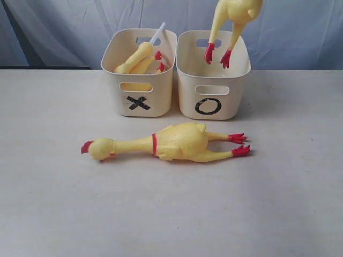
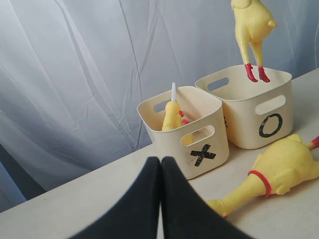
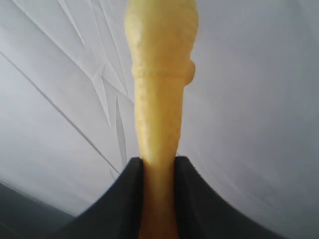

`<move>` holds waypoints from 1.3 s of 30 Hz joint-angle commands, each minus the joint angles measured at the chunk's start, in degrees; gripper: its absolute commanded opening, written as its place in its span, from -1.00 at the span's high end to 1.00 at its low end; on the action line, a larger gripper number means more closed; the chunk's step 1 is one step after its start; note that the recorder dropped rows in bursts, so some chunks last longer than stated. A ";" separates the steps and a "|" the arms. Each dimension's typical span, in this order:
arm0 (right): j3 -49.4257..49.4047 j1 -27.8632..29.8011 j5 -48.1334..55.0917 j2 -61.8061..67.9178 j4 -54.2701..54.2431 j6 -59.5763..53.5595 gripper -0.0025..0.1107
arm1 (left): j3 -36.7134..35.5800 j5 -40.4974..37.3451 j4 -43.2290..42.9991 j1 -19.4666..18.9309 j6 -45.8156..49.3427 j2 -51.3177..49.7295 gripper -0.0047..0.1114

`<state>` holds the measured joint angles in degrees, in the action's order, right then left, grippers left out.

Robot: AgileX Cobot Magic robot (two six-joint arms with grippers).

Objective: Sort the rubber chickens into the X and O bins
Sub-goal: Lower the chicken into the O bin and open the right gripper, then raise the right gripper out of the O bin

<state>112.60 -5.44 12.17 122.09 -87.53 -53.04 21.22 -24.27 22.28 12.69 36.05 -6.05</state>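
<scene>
One large rubber chicken (image 1: 171,142) lies on its side on the table in front of both bins, head to the left. A second large chicken (image 1: 231,21) hangs feet down over the O bin (image 1: 213,96), its red feet inside the rim; my right gripper (image 3: 158,162) is opening around its neck (image 3: 158,99). Smaller chickens (image 1: 138,59) lie in the X bin (image 1: 140,91), and how many I cannot tell. My left gripper (image 2: 161,160) is shut and empty, high over the table short of the X bin (image 2: 192,142). Neither gripper shows in the exterior view.
A white stick (image 1: 157,33) pokes up out of the X bin. A pale blue curtain (image 1: 64,27) hangs behind the table. The two bins stand side by side, almost touching, at the back of the table (image 1: 171,214).
</scene>
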 commanded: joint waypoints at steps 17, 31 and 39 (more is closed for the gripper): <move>5.37 -2.68 0.82 10.52 -9.10 -9.76 0.97 | -0.15 0.53 0.38 -0.10 -0.43 0.34 0.92; 5.37 -6.23 -0.53 14.04 -9.10 -11.66 0.97 | -0.15 0.53 0.38 -0.10 -0.43 0.34 0.92; 5.37 -6.72 -0.53 15.85 -9.35 -11.66 0.97 | -0.15 0.53 0.38 -0.10 -0.43 0.34 0.92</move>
<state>117.50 -11.86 11.92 137.54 -96.37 -64.33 21.22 -24.27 22.28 12.69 36.05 -6.05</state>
